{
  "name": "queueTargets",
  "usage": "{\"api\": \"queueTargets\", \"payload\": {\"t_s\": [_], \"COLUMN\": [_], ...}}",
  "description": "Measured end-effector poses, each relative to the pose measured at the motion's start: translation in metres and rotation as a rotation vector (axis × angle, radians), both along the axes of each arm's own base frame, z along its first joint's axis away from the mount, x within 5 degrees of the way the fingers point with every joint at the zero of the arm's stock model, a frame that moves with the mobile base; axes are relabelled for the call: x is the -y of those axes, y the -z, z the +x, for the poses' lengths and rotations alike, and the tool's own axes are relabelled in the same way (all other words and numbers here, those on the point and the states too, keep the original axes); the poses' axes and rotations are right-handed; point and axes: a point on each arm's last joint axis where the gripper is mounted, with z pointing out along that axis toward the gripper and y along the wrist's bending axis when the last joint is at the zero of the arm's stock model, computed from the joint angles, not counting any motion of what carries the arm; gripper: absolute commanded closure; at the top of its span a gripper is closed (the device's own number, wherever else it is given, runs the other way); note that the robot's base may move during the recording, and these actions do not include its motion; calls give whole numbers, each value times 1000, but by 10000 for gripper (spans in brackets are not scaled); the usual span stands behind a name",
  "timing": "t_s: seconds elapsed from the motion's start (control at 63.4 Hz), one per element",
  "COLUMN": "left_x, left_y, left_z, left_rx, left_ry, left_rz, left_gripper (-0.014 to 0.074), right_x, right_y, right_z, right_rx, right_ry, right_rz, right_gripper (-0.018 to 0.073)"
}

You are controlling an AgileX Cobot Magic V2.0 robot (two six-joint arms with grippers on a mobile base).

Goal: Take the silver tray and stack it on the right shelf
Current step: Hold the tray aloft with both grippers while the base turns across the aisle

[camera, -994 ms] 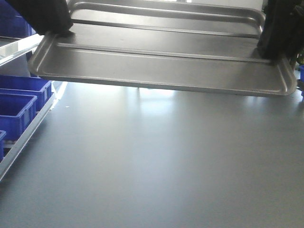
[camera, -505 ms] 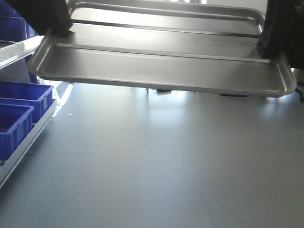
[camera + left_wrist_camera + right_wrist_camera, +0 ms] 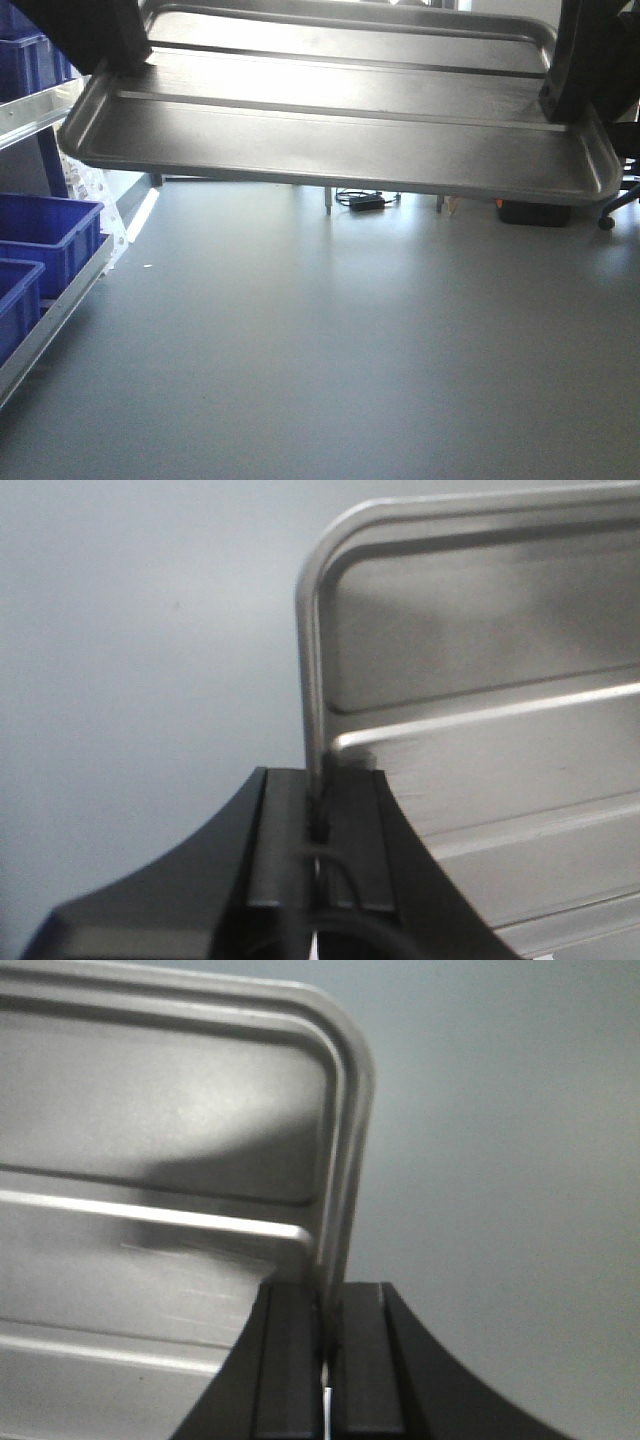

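Note:
The silver tray (image 3: 340, 140) hangs in the air across the top of the front view, level, its two long ridges showing. My left gripper (image 3: 118, 58) is shut on the tray's left rim, and my right gripper (image 3: 572, 98) is shut on its right rim. The left wrist view shows the left gripper (image 3: 318, 780) pinching the thin rim edge of the tray (image 3: 480, 680). In the right wrist view the right gripper (image 3: 330, 1295) clamps the rim near a rounded corner of the tray (image 3: 170, 1120). The right shelf is out of view.
A steel rack (image 3: 40, 105) with blue bins (image 3: 45, 228) stands at the left edge. Grey floor (image 3: 330, 350) stretches ahead. At the far back are thin legs with cables (image 3: 365, 200), a black box (image 3: 535, 212) and a chair castor (image 3: 606, 222).
The blue bins have slid left and down in the front view. Far floor with cables and a black box has appeared under the tray. Both grippers keep their hold.

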Motion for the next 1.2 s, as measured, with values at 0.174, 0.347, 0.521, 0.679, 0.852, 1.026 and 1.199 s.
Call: {"api": "queueTargets", "payload": {"t_s": [0.174,0.347,0.521,0.679,0.852,1.026,1.199], "left_x": [0,0,0,0,1,1,1], "left_y": [0,0,0,0,1,1,1], "left_z": [0,0,0,0,0,0,0], "left_rx": [0,0,0,-3,-5,-6,-7], "left_ry": [0,0,0,0,0,0,0], "left_rz": [0,0,0,-3,-2,-3,-2], "left_gripper": [689,689,689,689,689,689,689], "right_x": [0,0,0,0,0,0,0], "right_y": [0,0,0,0,0,0,0], "right_z": [0,0,0,0,0,0,0], "right_rx": [0,0,-2,0,0,0,0], "right_ry": [0,0,0,0,0,0,0], "right_rz": [0,0,-1,0,0,0,0], "right_gripper": [503,503,503,503,503,503,503]}}
